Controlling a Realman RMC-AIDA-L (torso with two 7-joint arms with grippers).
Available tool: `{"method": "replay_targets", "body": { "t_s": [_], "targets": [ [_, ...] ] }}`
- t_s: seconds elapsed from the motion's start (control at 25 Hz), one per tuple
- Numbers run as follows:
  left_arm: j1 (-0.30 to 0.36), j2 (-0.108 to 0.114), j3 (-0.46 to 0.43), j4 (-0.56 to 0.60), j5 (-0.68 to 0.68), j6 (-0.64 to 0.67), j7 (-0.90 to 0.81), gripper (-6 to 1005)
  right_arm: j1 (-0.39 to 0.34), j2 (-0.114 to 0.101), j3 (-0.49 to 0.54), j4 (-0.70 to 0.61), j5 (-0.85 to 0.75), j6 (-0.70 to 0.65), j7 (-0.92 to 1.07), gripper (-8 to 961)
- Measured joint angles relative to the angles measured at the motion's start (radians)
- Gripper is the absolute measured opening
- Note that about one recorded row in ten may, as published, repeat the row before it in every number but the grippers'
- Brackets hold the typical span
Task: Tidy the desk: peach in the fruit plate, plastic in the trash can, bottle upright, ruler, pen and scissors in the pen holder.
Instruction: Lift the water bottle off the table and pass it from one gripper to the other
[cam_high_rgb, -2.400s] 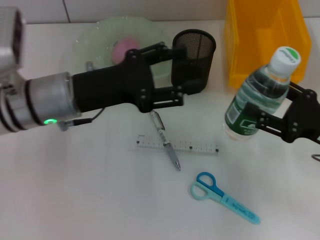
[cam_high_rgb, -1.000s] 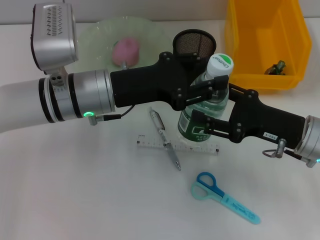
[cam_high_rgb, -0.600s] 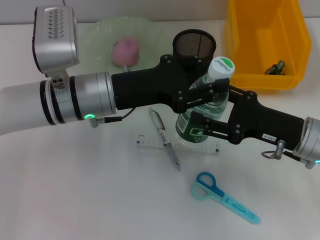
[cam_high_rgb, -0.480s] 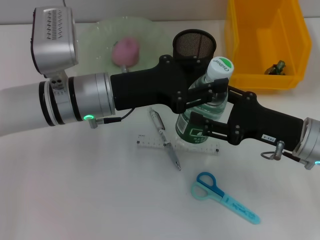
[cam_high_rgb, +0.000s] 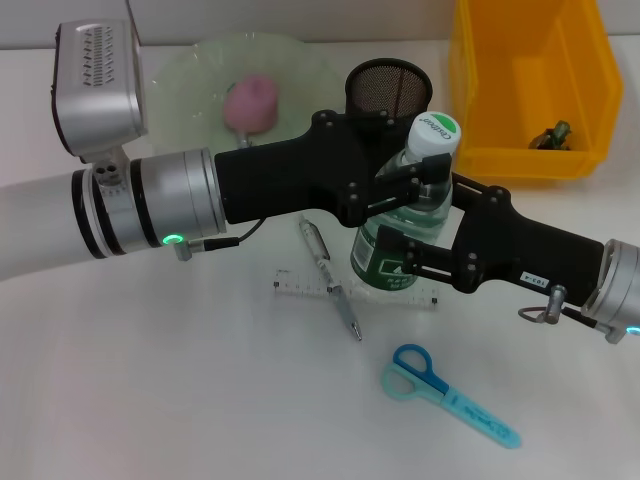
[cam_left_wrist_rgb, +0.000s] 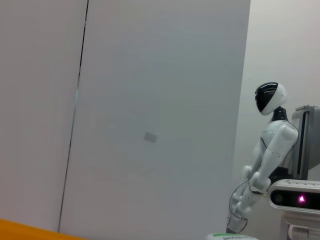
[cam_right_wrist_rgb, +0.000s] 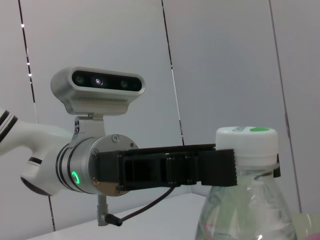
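On the left of the desk (cam_high_rgb: 150, 400) the fruit plate (cam_high_rgb: 190, 70) already holds the peach (cam_high_rgb: 250, 100), so nothing is at risk there. The left gripper (cam_high_rgb: 405, 185) reaches across from that side and is clenched around the neck of the bottle (cam_high_rgb: 400, 235), just under its white cap. Below it the right gripper (cam_high_rgb: 400, 258) comes in from the other side and grasps the same bottle around the green label. The bottle stands close to upright between them, its base on or just above the ruler (cam_high_rgb: 300, 287), which lies under the pen (cam_high_rgb: 330, 278). That is the main hazard: set down on the ruler's edge, the bottle may rock and topple once both grippers let go. If one gripper releases while the other pulls away at an angle, the bottle could tip towards the pen holder (cam_high_rgb: 388, 85) just behind it. It could also be dragged over the pen and scatter both. Two arms crowded on one thing may also knock each other on retreat. Further right, the scissors (cam_high_rgb: 450, 395) lie well apart. The trash can (cam_high_rgb: 480, 100) stands clear, with something dark inside.
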Motion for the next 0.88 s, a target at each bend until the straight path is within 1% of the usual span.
{"method": "replay_targets", "body": {
  "t_s": [0.56, 0.88],
  "targets": [
    [0.020, 0.000, -0.003, 0.005, -0.041, 0.047, 0.010, 439, 0.000, -0.002, -0.001, 0.013, -0.003, 0.029, 0.021, 727],
    [0.067, 0.006, -0.004, 0.061, -0.106, 0.098, -0.015, 439, -0.017, -0.006, -0.001, 0.004, -0.003, 0.036, 0.036, 724]
  ]
}}
